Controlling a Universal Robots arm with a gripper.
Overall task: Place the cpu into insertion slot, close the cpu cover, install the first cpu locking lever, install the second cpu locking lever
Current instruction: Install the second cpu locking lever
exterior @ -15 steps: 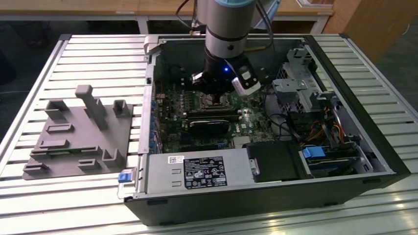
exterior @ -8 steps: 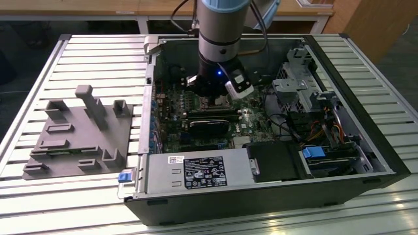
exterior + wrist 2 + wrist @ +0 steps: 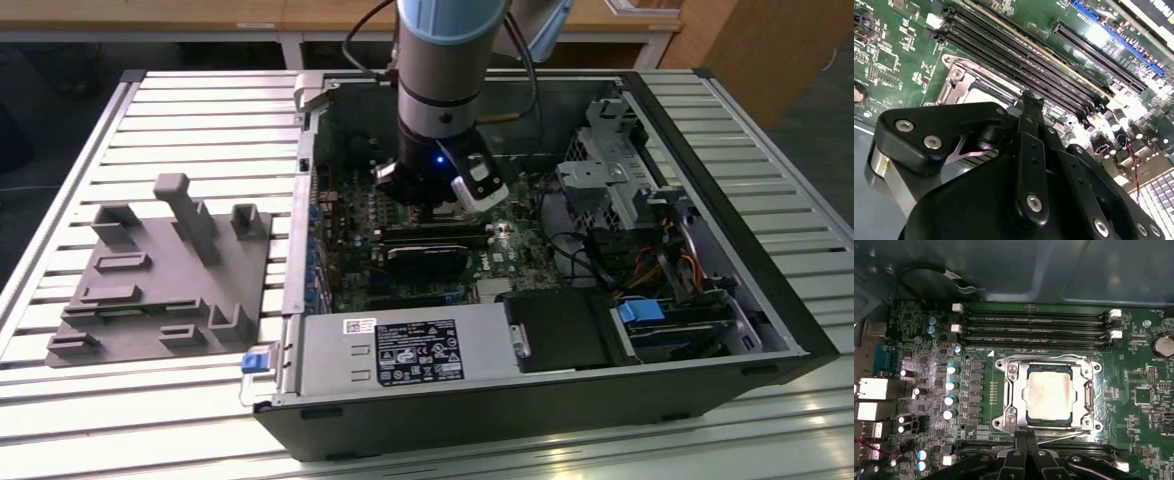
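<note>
Hovering low inside the open computer case (image 3: 561,400), the end effector (image 3: 1026,442) sits at the edge of the insertion slot (image 3: 1004,405), its fingers pressed together and apparently empty. The cpu (image 3: 1048,392) lies seated in the slot, with the cpu cover (image 3: 1085,390) closed around it.

A work surface (image 3: 120,400) of pale metal slats, ribbed with parallel grooves, is seen in the exterior view. Bright light is reflected from the slats toward the near edge. Beyond the far edge, a light wooden table (image 3: 240,15) on white legs is set across the back, with a dark floor (image 3: 54,90) beneath it. At the exterior view's right, a wooden panel (image 3: 767,45) is placed upright at the corner.
</note>
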